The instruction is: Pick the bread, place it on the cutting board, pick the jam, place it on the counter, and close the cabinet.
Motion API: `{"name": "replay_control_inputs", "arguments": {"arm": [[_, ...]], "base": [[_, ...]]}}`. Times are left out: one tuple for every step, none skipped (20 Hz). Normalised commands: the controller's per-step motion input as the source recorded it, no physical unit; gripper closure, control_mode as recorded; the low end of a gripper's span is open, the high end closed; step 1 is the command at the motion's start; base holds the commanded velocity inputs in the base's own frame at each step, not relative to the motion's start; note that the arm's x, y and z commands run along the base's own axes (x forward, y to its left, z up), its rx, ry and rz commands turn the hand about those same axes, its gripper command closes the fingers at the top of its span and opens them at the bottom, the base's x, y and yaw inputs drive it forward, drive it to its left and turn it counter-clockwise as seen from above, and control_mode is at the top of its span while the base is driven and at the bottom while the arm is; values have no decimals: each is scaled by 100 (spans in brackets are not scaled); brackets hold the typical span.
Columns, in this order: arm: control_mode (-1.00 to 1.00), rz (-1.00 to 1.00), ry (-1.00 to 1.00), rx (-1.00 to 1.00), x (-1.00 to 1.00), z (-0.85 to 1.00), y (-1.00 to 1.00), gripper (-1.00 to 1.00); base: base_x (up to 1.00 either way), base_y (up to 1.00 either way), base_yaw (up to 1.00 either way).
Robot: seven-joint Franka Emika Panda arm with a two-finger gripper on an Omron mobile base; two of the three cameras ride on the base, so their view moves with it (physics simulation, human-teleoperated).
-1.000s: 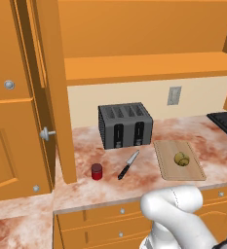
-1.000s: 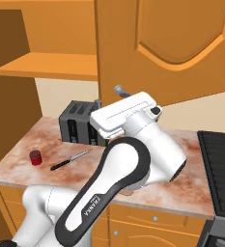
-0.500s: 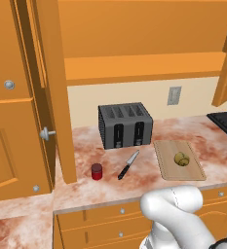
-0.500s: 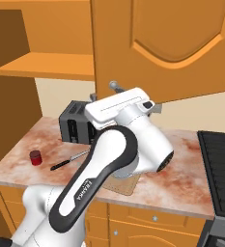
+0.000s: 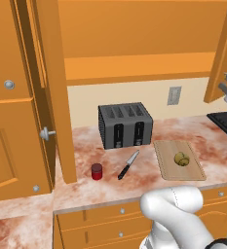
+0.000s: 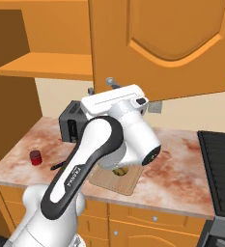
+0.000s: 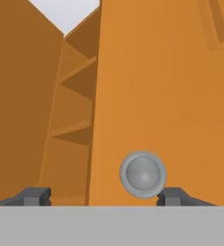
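claw at the cabinet door, ready to close it
claw (image 7: 101, 196) spread beside the cabinet (image 7: 180, 96) knob (image 7: 143, 175), holding nothing; bread (image 5: 181, 159) on cutting board (image 5: 179, 168), jam (image 5: 97, 171) on the table (image 5: 193, 133).

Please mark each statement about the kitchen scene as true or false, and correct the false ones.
1. The bread lies on the cutting board. True.
2. The jam stands inside the cabinet. False: the jam stands on the counter, to the left of the knife.
3. The cabinet doors are closed. False: the doors stand open and the shelf inside shows.
4. In the hand view, the gripper faces a round silver knob on a cabinet door. True.
5. The gripper holds the knife. False: the knife lies on the counter in front of the toaster, apart from the gripper.
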Motion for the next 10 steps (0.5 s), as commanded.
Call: {"name": "replay_control_inputs", "arguments": {"arm": [[-100,-9,0,0,34,0,20,-100],[-100,-10,0,0,37,0,21,-100],[-100,-11,0,0,37,0,18,-100],[-100,-11,0,0,36,0,12,-100],[-100,-12,0,0,37,0,12,-100],[-100,-12,0,0,39,0,13,-100],[-100,-12,0,0,39,0,10,-100],[-100,-12,0,0,39,0,7,-100],[-100,-12,0,0,42,0,7,-100],[-100,-12,0,0,44,0,6,-100]], "base": [[0,0,0],[0,0,0],[0,0,0],[0,0,0],[0,0,0],[0,0,0],[0,0,0],[0,0,0],[0,0,0],[0,0,0]]}}
